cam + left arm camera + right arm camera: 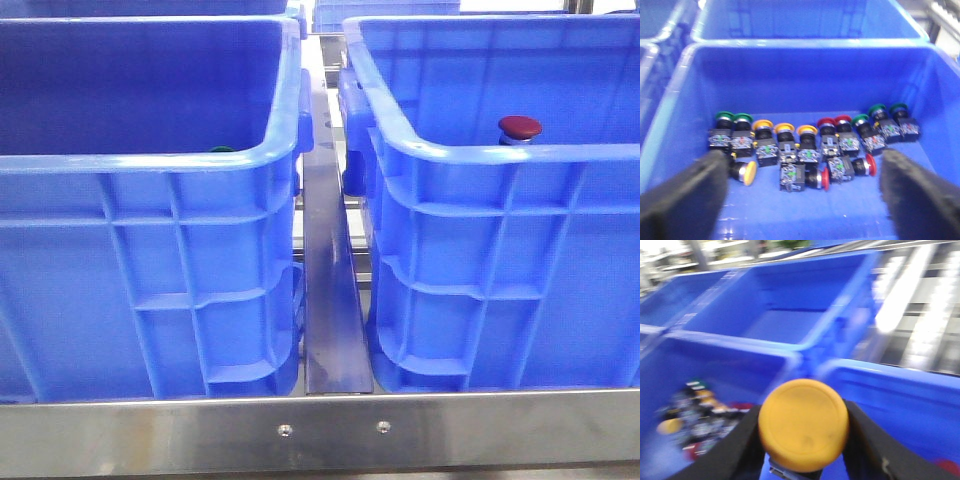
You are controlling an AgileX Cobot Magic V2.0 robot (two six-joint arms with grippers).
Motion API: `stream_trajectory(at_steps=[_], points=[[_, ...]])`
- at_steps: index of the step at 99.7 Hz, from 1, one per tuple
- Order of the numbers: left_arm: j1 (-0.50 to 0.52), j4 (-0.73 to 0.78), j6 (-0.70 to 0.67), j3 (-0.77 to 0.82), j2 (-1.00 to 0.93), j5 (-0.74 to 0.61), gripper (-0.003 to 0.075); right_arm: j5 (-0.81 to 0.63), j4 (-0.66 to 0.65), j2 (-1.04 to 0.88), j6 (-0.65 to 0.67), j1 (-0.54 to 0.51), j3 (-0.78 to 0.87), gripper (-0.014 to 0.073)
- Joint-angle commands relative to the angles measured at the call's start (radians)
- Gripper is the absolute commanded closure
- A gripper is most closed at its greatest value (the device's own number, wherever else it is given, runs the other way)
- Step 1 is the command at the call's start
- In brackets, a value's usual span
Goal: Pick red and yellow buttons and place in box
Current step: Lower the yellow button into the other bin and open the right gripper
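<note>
Holding a yellow button (803, 424) pinched between the right gripper (802, 440) fingers, its cap filling lower centre of the right wrist view.

Left gripper (802, 195) fingers are spread wide, black pads at lower left & lower right of the left wrist view, nothing between them; beyond them a blue crate (675, 95) w/ a row of push buttons across mid-frame on its floor: green, yellow, red caps (view is blurred, so no exact count). In the front view, two blue crates sit side by side w/ a metal strip (330, 270) between; the right-hand box (480, 250) has a red button (520, 128) showing just above its near rim, upper right. A green cap (221, 150) peeks over the left crate's rim.
</note>
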Motion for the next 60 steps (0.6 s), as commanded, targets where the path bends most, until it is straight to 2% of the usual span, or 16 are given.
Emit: stream_trajectory(at_steps=[1, 12, 14, 18, 39, 60], points=[[0.006, 0.035, -0.012, -0.002, -0.033, -0.056, 0.0369, -0.101, 0.025, -0.040, -0.015, -0.038, 0.015, 0.0393], [0.006, 0.039, -0.012, 0.008, -0.059, -0.049, 0.0607, -0.280, 0.025, -0.041, -0.051, -0.046, 0.068, 0.0393], [0.006, 0.039, -0.012, 0.008, -0.059, -0.046, 0.0671, -0.318, 0.025, -0.041, -0.060, -0.046, 0.078, 0.0393], [0.006, 0.041, -0.012, 0.008, -0.059, -0.041, 0.0743, -0.389, 0.026, -0.041, -0.074, -0.046, 0.097, 0.0393], [0.006, 0.044, -0.012, 0.008, -0.059, -0.037, 0.0739, -0.656, 0.026, 0.041, -0.095, -0.046, 0.119, 0.0393], [0.006, 0.044, -0.012, 0.008, -0.059, -0.035, 0.0739, -0.700, 0.025, 0.238, -0.095, -0.046, 0.059, 0.0393]])
